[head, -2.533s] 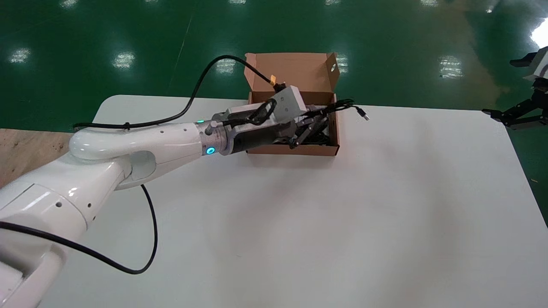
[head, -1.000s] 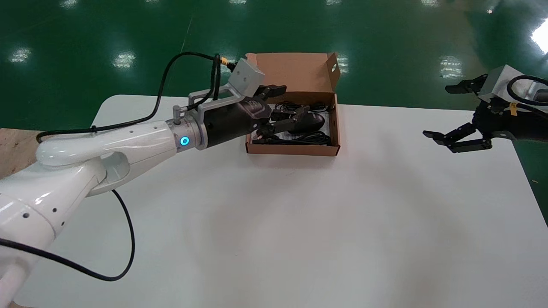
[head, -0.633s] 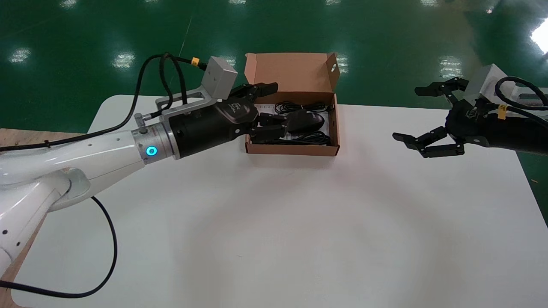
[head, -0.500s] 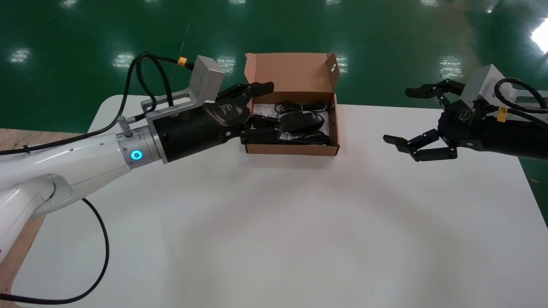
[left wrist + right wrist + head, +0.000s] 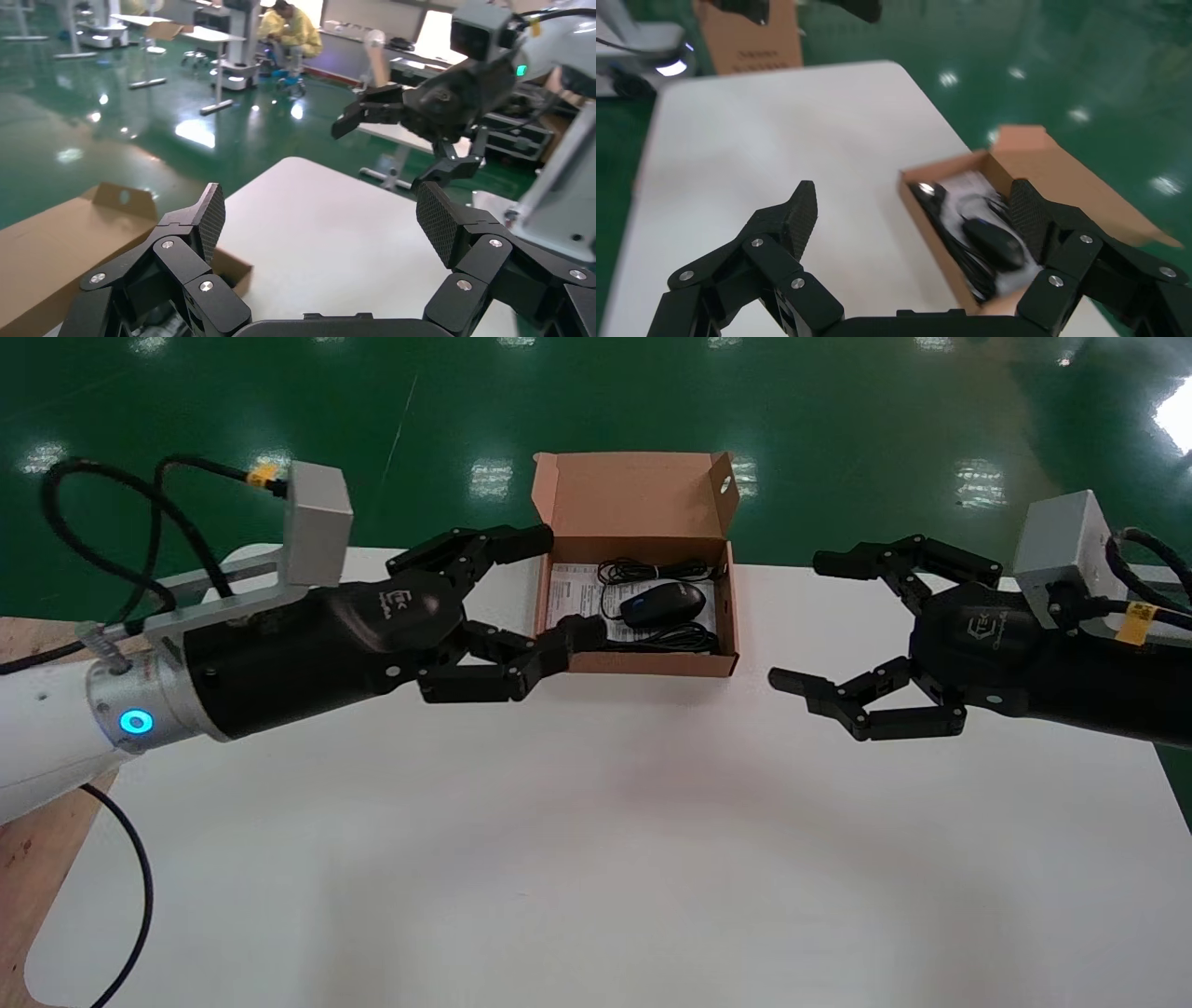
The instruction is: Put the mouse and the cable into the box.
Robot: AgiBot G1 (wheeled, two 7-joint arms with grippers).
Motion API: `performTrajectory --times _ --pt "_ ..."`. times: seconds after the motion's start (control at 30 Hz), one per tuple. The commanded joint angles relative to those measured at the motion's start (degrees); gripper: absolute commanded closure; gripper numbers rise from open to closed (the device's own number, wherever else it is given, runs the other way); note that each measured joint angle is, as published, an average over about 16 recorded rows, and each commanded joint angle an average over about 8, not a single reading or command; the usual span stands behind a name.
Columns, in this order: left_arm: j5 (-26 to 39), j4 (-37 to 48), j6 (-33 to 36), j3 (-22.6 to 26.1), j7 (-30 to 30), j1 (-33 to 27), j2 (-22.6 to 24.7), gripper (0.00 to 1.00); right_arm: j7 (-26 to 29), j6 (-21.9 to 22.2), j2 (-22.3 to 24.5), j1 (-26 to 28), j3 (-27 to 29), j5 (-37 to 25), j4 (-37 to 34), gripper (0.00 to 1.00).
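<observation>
Two items in box [image 5: 643, 663]: mouse [image 5: 663, 604], likely light, slick, take by flanks; limp cable [image 5: 652, 568], mid-coil; left gripper [image 5: 557, 584], right gripper [image 5: 808, 620] wide

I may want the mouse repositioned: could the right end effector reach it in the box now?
Probably yes: the right end effector hangs open beside the cardboard box, whose raised lid leaves the mouse exposed.

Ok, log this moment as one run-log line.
mouse and cable inside box | left gripper open, left of box | right gripper open, right of box
</observation>
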Motion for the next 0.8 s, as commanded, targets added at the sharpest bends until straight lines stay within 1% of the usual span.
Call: performTrajectory --times 0.03,0.57,0.8 --pt "0.22 -1.82 1.57 -1.52 -0.91 0.97 -1.42 0.00 1.50 -0.53 0.40 -1.58 1.09 1.13 2.28 0.00" --pt "2.01 -16.50 14.23 -13.76 -8.27 8.75 -12.89 0.00 13.56 -4.78 3.65 -14.33 9.90 10.24 20.71 0.00" --pt "2.47 -20.51 17.70 -17.09 -10.03 10.87 -15.98 0.00 16.50 -6.01 4.52 -17.81 12.31 12.76 25.78 0.00"
